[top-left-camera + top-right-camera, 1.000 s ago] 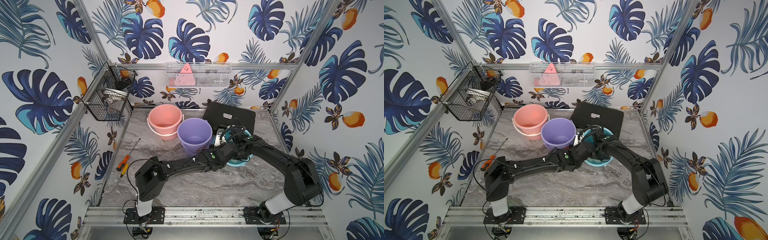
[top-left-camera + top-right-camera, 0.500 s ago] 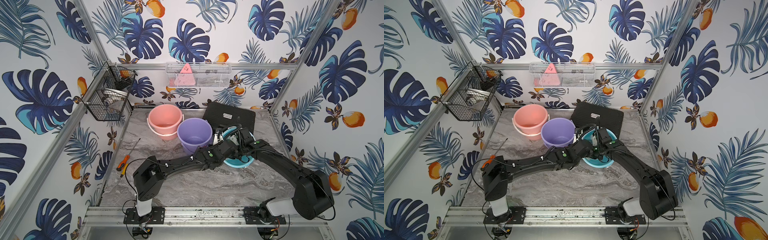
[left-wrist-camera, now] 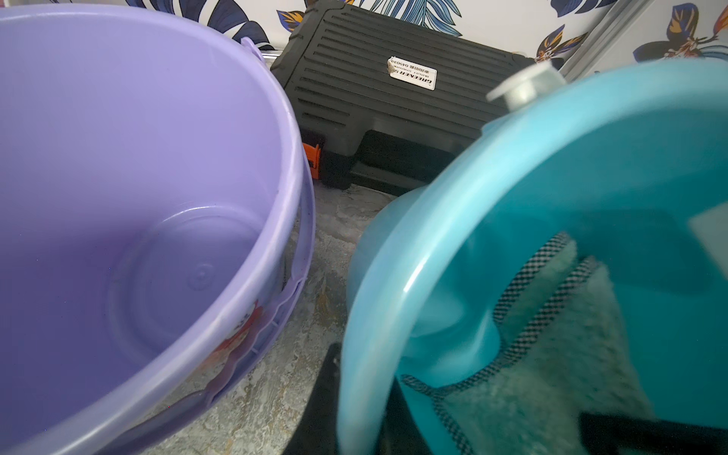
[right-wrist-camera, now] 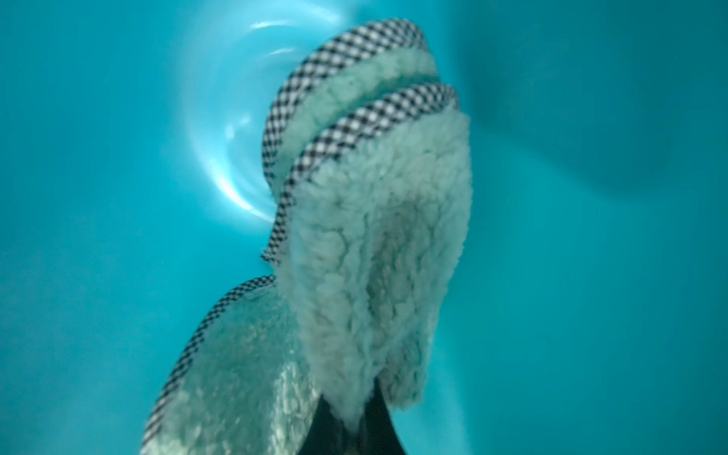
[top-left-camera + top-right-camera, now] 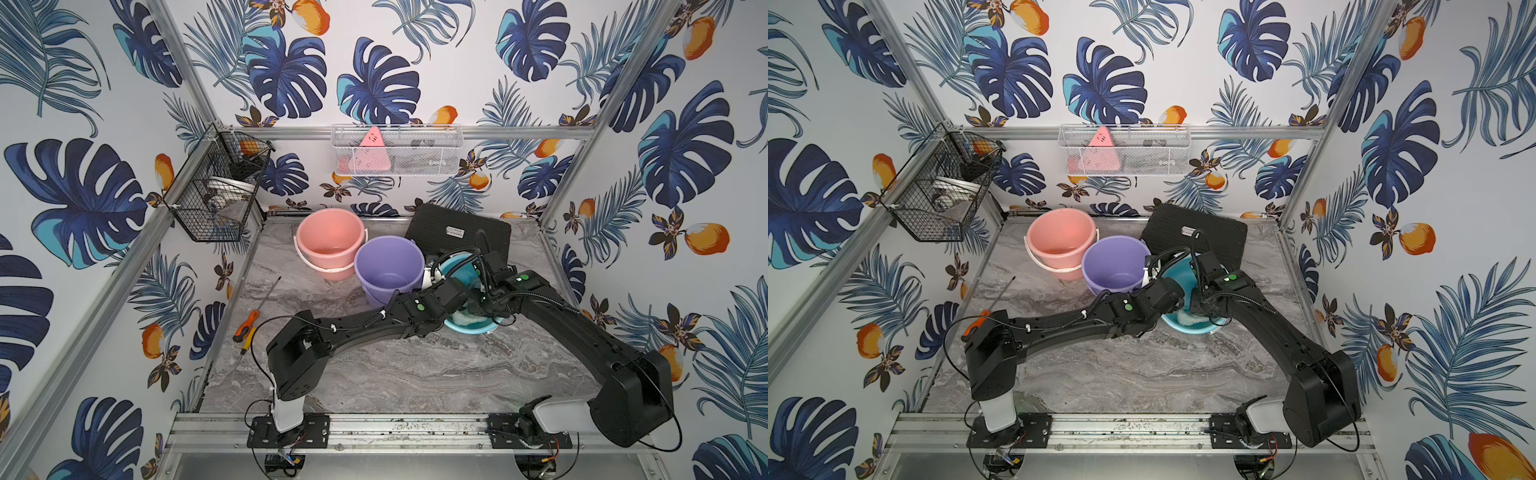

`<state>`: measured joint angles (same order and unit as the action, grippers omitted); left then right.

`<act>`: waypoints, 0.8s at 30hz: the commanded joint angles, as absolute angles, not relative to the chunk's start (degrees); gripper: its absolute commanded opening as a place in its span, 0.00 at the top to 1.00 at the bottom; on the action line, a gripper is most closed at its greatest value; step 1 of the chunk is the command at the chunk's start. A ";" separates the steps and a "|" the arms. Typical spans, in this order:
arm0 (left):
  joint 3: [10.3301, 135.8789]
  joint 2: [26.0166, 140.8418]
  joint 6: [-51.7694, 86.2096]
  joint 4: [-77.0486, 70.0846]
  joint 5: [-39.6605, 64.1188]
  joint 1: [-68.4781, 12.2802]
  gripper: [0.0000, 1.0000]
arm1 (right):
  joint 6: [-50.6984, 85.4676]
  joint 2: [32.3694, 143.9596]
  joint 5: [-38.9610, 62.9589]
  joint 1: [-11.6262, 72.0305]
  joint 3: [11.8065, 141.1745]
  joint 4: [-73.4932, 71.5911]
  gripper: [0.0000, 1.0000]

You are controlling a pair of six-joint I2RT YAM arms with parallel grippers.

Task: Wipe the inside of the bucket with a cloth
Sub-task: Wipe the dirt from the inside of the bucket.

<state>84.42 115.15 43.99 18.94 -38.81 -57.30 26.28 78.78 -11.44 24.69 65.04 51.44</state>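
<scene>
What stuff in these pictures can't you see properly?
Right fingers: in the right wrist view the picture's edge cuts them off, and their tips are buried in the cloth.
Left fingers: in the left wrist view they are only dark blurry bits by the blue bucket rim. In both top views the arm covers them.
Blue bucket's bottom: in the right wrist view the cloth hides part of it.
Wire basket contents: in a top view they are too small behind the mesh.

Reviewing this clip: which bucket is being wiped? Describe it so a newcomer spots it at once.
At the back of the marble table sits a black case. Three buckets line up in front of it, and the teal bucket is the one right by the case. Unlike the upright pink bucket and purple bucket, it is tilted and has the cloth inside.
</scene>
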 commanded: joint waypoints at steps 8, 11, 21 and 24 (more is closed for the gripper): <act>85.04 115.87 41.65 23.06 -41.02 -57.57 1.00 | 26.50 80.37 -19.60 25.28 66.14 57.17 1.00; 85.87 116.43 41.81 23.51 -41.09 -57.66 1.00 | 27.19 79.30 -11.37 25.75 63.10 56.13 1.00; 86.22 116.97 42.65 23.26 -40.61 -57.74 1.00 | 32.94 71.75 11.50 29.27 59.39 45.17 1.00; 86.15 116.83 42.83 23.47 -40.60 -57.83 1.00 | 35.87 69.49 17.22 29.27 57.26 40.00 1.00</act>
<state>86.32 116.38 42.76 19.77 -40.97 -57.80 32.12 71.07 7.86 29.21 58.48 46.39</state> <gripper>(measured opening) 0.140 0.071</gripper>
